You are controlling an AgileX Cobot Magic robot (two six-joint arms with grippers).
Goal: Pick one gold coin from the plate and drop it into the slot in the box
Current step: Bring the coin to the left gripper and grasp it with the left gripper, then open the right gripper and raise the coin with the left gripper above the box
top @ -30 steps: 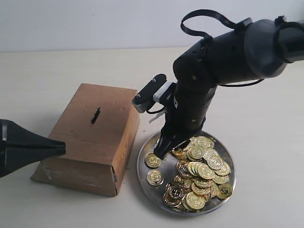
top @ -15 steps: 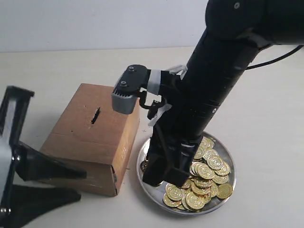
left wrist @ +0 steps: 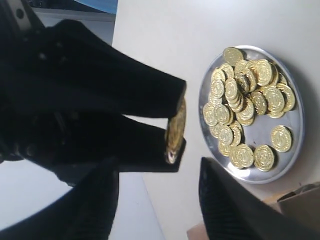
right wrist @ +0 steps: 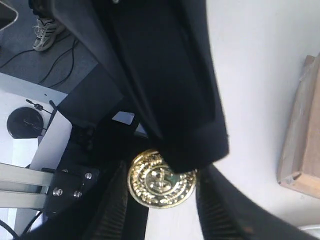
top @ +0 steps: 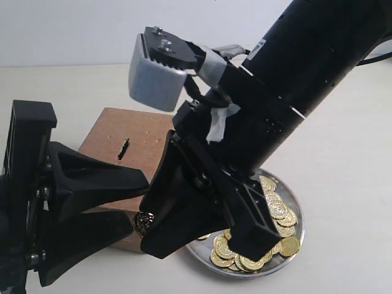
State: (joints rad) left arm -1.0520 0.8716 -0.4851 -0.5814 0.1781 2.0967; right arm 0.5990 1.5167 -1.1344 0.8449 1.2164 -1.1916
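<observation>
My right gripper is shut on one gold coin, gripped by its rim, above the table in front of the box. The coin shows edge-on in the left wrist view and face-on in the right wrist view, where a black finger covers its upper edge. My left gripper is open, and its fingertips stand just short of the coin. The slot is a dark slit in the box top. The silver plate holds several gold coins.
The right arm's bulk hangs over the plate and hides the box's right side. The white wrist camera housing sits high over the box. Beyond the table edge are a metal frame, cables and floor.
My right gripper rose from the plate with a coin and swung left and nearer the camera. The left gripper came up in front of the box with its jaws open.
</observation>
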